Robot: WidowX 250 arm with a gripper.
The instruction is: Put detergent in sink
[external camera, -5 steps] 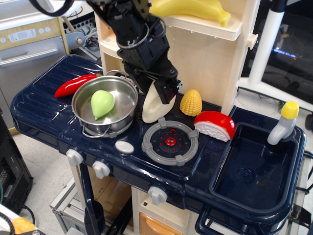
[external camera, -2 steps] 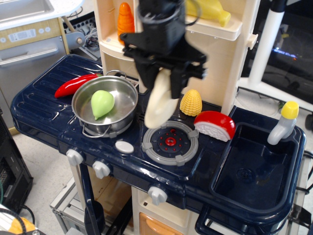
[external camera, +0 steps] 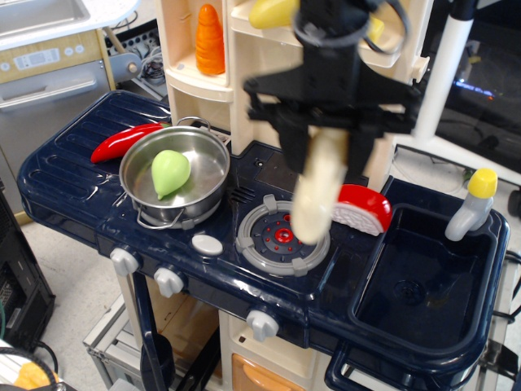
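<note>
My black gripper [external camera: 326,134] is shut on the top of the cream-white detergent bottle [external camera: 316,195]. The bottle hangs upright in the air above the right side of the grey burner [external camera: 273,243], lifted off the stove top. The sink [external camera: 423,289], a deep dark navy basin with a round drain, lies to the right and lower, with nothing in it. The bottle is left of the sink's rim, with the red-and-white toy [external camera: 366,208] behind it.
A steel pot [external camera: 175,175] with a green pear-like toy stands at left, a red pepper [external camera: 122,140] behind it. A grey faucet with a yellow tip [external camera: 470,204] stands at the sink's back right. A shelf unit with an orange carrot [external camera: 210,41] rises behind.
The gripper has lifted the detergent from beside the pot and carried it right, from behind the burner to over the burner's right side. The corn is now hidden behind the arm.
</note>
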